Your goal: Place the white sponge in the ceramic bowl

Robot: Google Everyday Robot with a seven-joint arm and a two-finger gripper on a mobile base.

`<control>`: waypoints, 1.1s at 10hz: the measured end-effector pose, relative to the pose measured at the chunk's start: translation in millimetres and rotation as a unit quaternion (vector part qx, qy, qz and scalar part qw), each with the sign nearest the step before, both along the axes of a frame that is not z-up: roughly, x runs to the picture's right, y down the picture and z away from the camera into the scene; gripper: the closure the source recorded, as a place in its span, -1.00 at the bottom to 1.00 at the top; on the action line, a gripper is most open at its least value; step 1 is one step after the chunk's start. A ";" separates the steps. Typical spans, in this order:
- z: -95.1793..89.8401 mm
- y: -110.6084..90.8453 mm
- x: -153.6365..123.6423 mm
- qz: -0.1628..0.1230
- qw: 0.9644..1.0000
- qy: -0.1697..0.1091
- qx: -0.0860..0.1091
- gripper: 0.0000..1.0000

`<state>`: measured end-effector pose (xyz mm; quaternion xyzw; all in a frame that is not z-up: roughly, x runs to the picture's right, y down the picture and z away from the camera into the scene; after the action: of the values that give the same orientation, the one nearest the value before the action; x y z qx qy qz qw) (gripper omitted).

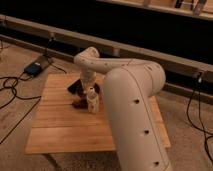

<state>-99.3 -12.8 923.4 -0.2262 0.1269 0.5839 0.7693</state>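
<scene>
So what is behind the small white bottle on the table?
Behind the small white bottle the gripper reaches down, with a flat black slab to its left. The arm covers the wooden table further right, so the bowl and sponge cannot be seen.
</scene>
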 end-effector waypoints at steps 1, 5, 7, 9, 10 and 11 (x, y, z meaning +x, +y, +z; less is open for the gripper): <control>0.7 0.2 -0.2 0.000 1.000 0.000 -0.001 -0.22; 3.3 0.5 1.2 -0.003 1.000 0.003 -0.001 -0.60; 4.0 0.0 0.5 -0.003 1.000 0.002 0.000 -0.60; 3.7 -1.8 0.1 -0.001 1.000 0.001 0.001 -0.60; 3.7 -1.4 0.0 -0.001 1.000 0.001 0.000 -0.60; 3.7 -1.3 0.0 0.000 1.000 0.001 0.000 -0.60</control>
<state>-99.4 -14.1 927.1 -0.2254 0.1275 0.5838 0.7695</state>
